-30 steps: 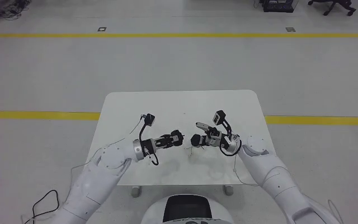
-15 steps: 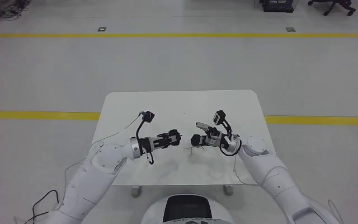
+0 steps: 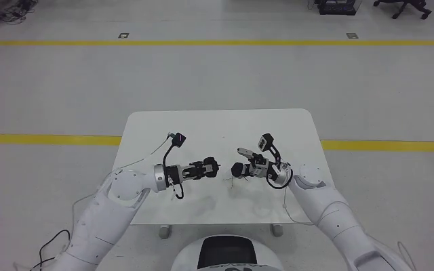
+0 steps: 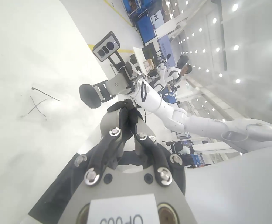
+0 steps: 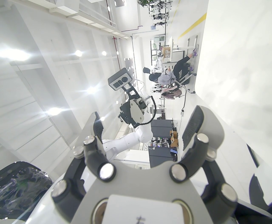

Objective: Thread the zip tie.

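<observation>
The left tool (image 4: 127, 115) is pinched shut, with a thin dark zip tie between its pads. The right tool (image 5: 146, 122) stands wide open and empty. They face each other above the bench (image 3: 203, 129), a little apart. The other zip ties (image 4: 37, 105) lie crossed on the bench beneath the right tool. They look light, springy and slick, and are probably best pinched close to the head.

Big robotics lab hall here: yellow floor lines (image 3: 203, 43), one white table (image 3: 271, 125) on open floor, ceiling lights (image 4: 234, 7) in rows overhead.
</observation>
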You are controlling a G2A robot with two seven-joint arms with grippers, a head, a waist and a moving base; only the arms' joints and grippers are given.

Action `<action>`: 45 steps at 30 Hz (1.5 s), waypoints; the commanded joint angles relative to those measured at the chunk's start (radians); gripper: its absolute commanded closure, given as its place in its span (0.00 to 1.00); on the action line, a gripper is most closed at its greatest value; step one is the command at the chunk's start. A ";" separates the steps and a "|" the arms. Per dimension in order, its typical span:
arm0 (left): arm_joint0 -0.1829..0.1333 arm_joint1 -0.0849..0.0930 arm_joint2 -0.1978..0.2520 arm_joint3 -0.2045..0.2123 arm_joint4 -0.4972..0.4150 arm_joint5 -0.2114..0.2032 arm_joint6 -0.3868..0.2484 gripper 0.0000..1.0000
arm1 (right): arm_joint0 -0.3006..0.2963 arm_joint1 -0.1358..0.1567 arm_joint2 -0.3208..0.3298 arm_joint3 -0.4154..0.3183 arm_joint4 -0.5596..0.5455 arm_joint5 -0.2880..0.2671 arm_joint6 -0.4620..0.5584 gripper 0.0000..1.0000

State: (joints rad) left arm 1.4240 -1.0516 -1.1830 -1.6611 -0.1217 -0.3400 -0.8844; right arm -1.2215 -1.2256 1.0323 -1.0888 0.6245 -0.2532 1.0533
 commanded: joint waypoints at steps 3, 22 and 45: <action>0.000 0.000 0.000 0.000 0.000 0.000 0.000 1.00 | -0.005 0.009 -0.008 -0.061 -0.155 0.061 -0.104 0.00; 0.000 0.000 0.000 0.000 0.000 0.000 0.000 1.00 | -0.059 0.036 -0.022 -0.261 -0.480 0.297 -0.288 0.00; 0.000 0.000 0.000 0.000 0.000 0.000 0.000 1.00 | 0.064 0.029 -0.210 -0.303 -0.968 0.559 -0.231 0.00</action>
State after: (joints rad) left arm 1.4240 -1.0516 -1.1830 -1.6611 -0.1217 -0.3400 -0.8845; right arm -1.1572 -1.1970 0.8214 -1.3917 -0.3478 0.3071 0.8223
